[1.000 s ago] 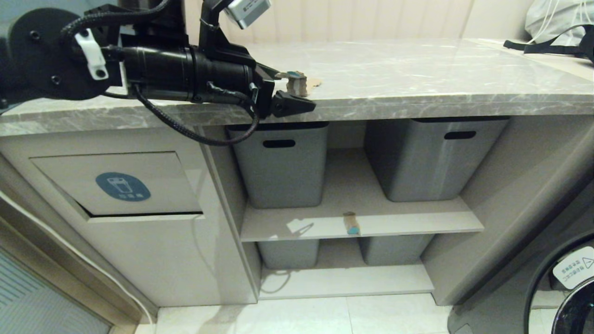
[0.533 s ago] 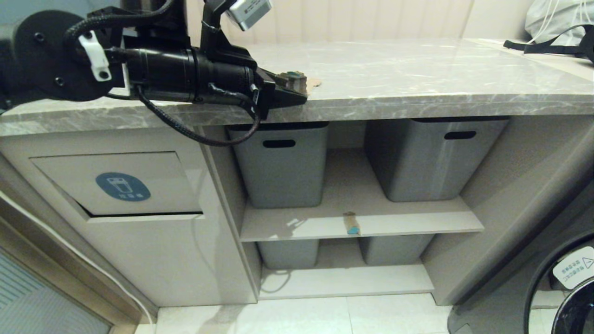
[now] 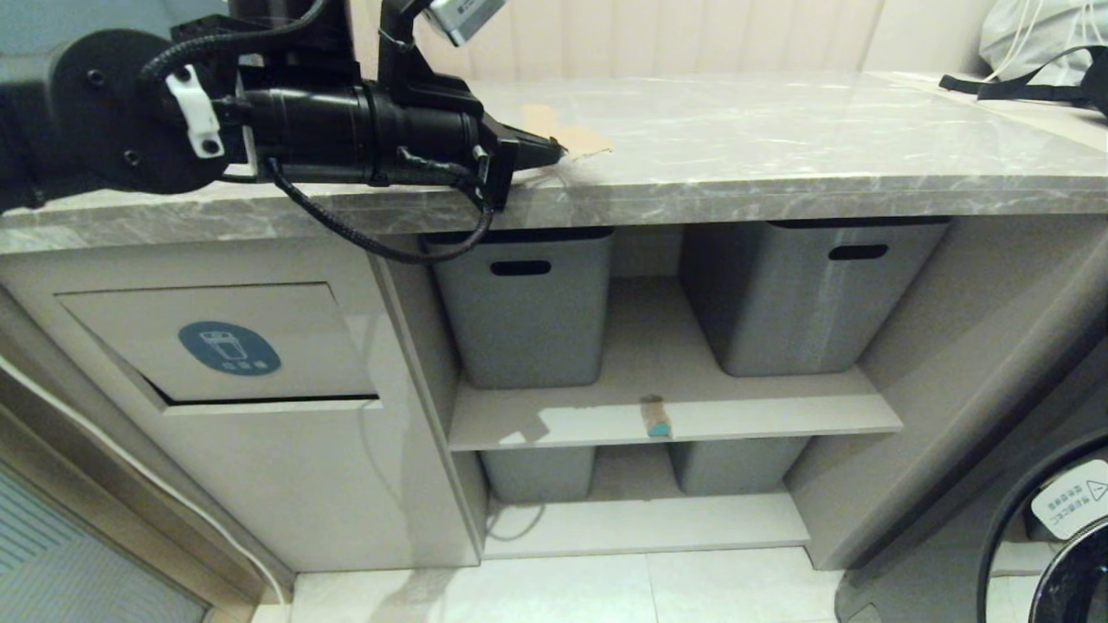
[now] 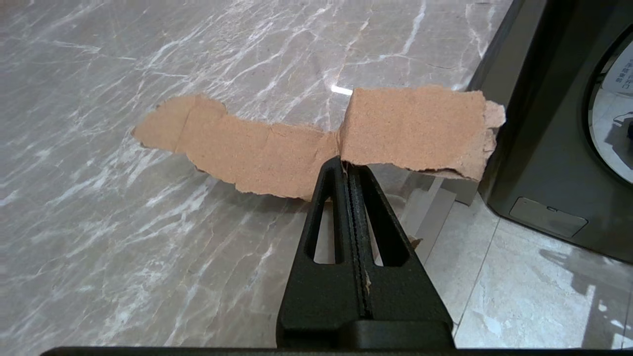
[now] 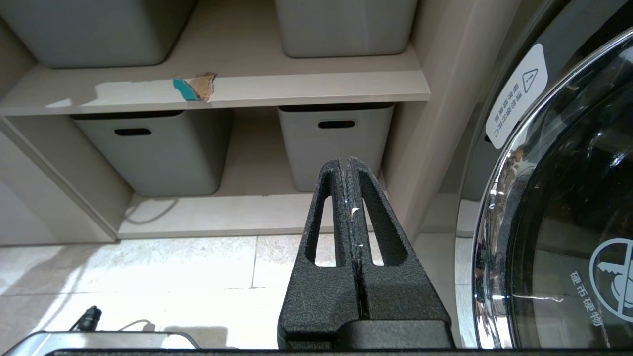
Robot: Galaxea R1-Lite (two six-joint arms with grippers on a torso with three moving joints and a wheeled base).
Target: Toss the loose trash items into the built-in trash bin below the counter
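Nearest, floor: pale tiles run along the foot of the cabinet; the dark washer (image 3: 1065,536) with its round door takes the right corner.
Right pincer (image 5: 352,165): fingers pressed together with nothing between them, hanging low over the tiles and facing the open shelves; out of the head view.
Built-in trash bin (image 3: 227,344): beige flap with the round blue sticker in the cabinet front at lower left, a dark gap along its lower edge, open room in front of it.
Shelf (image 3: 762,415): one teal-tipped scrap (image 3: 656,416) lies at the shelf's front edge, between and ahead of the two upper grey tubs (image 3: 525,307); two more tubs stand on the shelf below.
Surface (image 3: 779,147): grey marble slab with a thick front edge and wide bare room to the right, as far as the black straps (image 3: 1030,82) at the far right corner.
Left arm: stretched level along the front edge from the left, wrist pointing right.
Left pincer (image 3: 545,154): closed on the torn near edge of a tan cardboard scrap (image 4: 316,141).
Cardboard scrap: long and ragged, one end on the slab, the other reaching out past the surface's edge over the floor.
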